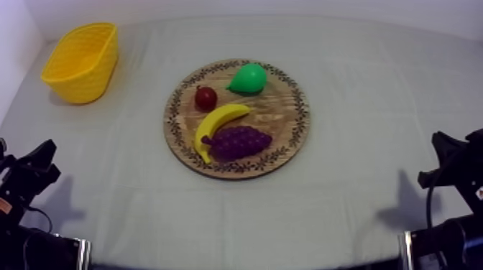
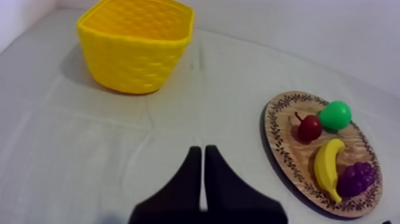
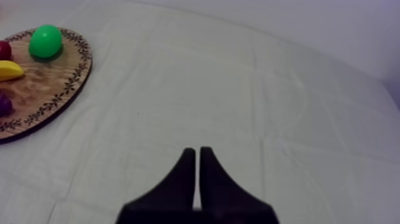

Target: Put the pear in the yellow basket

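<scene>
Tabletop (image 1: 359,208): grey-white cloth.
Pear (image 1: 248,78): on wooden board (image 1: 284,115), at its far rim, near small red fruit (image 1: 205,98).
Wooden board: tabletop centre; banana (image 1: 218,122) and grapes (image 1: 241,141) touching, nearer side.
Yellow basket (image 1: 86,82): far left corner.
Left gripper (image 2: 203,156): near left edge, fingers together.
Right gripper (image 3: 197,154): near right edge, fingers together.

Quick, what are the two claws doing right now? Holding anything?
Left gripper: closed, holding nothing.
Right gripper: closed, holding nothing.

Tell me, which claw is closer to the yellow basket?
Left. The left claw rests on the same side as the yellow basket; the right claw sits beyond the wooden board.
</scene>
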